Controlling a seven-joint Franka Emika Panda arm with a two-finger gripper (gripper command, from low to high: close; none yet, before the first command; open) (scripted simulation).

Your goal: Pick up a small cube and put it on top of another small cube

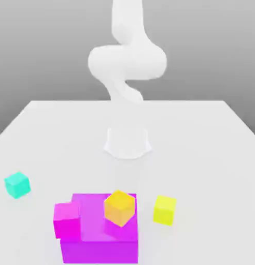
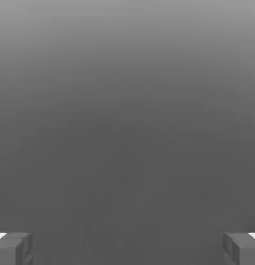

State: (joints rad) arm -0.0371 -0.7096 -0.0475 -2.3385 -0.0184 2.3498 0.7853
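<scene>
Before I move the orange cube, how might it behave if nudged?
The orange cube looks rigid, so it probably won't deform. Its flat faces suggest sliding or tipping rather than rolling. Resting on the purple block, it could drop off the edge.

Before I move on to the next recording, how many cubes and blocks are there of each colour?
Teal cube: 1
Yellow cube: 1
Orange cube: 1
Magenta cube: 1
Large purple block: 1
Total: 5

Open table [image 1: 197, 140] between teal cube [image 1: 17, 185] and purple block [image 1: 99, 251], magenta cube [image 1: 67, 220] and orange cube [image 1: 119, 208] obstructing above it
</scene>
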